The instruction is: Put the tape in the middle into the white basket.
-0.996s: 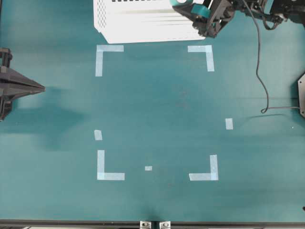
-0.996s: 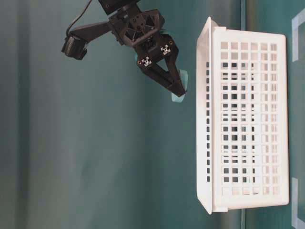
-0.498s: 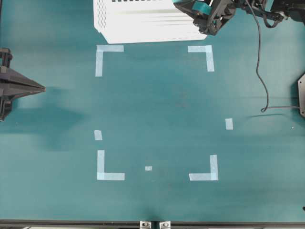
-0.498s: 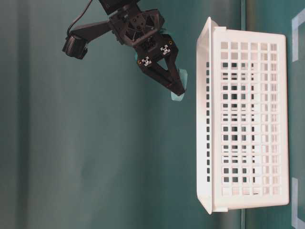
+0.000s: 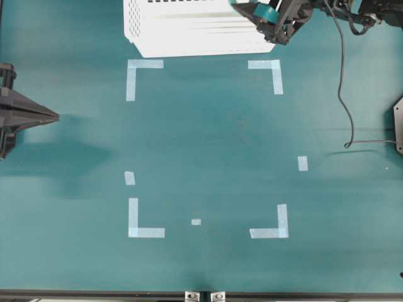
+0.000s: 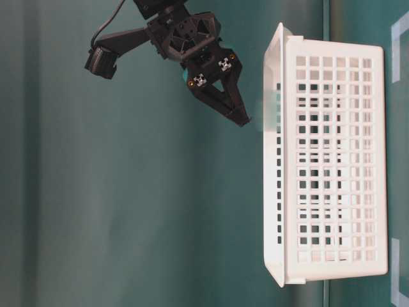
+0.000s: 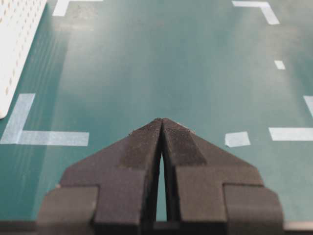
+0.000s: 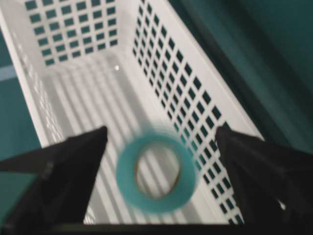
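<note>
The tape: one roll, light teal, tan core, ring-shaped. In the right wrist view it shows its open face toward the camera, hole seen nearly full on, so the ring's axis runs roughly along the line of sight, down toward the basket floor. It has no long axis of its own. The outline is blurred. It sits between the two dark fingers with clear gaps on both sides, touching neither, framed over the ribbed floor of the white basket near the right-hand lattice wall. Whether it rests on the floor or is in the air cannot be told from the blur.

Right gripper: fingers spread wide, one at each lower corner of its own view, holding nothing. In the table-level view it hangs above the basket's open rim at one end, tips apart from the rim. Overhead, it stands at the basket's right end, with a patch of teal showing among the black parts.

Left gripper: fingers pressed together, tips meeting in a point with nothing between them, low over the green table. Overhead, it sits at the far left edge, well apart from the basket.

Count: one roll, one basket, two grippers. Pale tape corner marks on the table: four L-shapes, plus three small loose strips.
</note>
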Robot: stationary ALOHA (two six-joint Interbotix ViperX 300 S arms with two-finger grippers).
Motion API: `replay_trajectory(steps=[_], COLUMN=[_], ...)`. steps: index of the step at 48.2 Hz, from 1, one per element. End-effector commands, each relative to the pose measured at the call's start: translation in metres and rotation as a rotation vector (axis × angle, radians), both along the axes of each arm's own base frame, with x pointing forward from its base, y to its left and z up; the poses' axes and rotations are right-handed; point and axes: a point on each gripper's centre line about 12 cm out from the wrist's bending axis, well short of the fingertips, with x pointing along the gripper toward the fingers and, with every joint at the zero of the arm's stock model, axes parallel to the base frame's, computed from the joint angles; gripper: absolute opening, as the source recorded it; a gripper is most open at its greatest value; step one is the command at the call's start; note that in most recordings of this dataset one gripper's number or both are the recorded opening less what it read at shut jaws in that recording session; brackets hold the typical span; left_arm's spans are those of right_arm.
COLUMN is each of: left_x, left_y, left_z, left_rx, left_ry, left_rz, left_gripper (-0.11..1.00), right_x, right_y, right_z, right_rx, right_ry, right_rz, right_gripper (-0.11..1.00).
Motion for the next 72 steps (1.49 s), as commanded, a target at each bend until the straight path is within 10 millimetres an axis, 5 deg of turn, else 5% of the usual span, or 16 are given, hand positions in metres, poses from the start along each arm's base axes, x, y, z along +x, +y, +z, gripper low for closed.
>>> replay_trajectory(steps=[1, 20, 45, 57, 72], left_x=[0.001, 0.002, 0.002, 0.001, 0.002], left_y=[0.000, 0.000, 0.000, 0.000, 0.000], left_z=[0.005, 0.005, 0.005, 0.005, 0.005], left_rx=[-0.002, -0.002, -0.002, -0.002, 0.000], left_ry=[-0.012, -0.014, -0.014, -0.012, -0.014], left_rz=[-0.003, -0.001, -0.003, -0.001, -0.003], left_gripper=[-0.11, -0.11, -0.11, -0.11, -0.11], right_x=[0.000, -0.003, -0.016, -0.026, -0.069], right_y=[0.004, 0.032, 0.120, 0.129, 0.134], right_z=[0.018, 0.037, 0.022, 0.018, 0.032], right_rx=[-0.027, -0.058, -0.046, -0.040, -0.061], right_ry=[-0.043, -0.125, -0.188, -0.182, -0.229], right_rz=[0.013, 0.084, 0.332, 0.353, 0.344], right_gripper=[1.00, 0.99, 0.99, 0.99, 0.99])
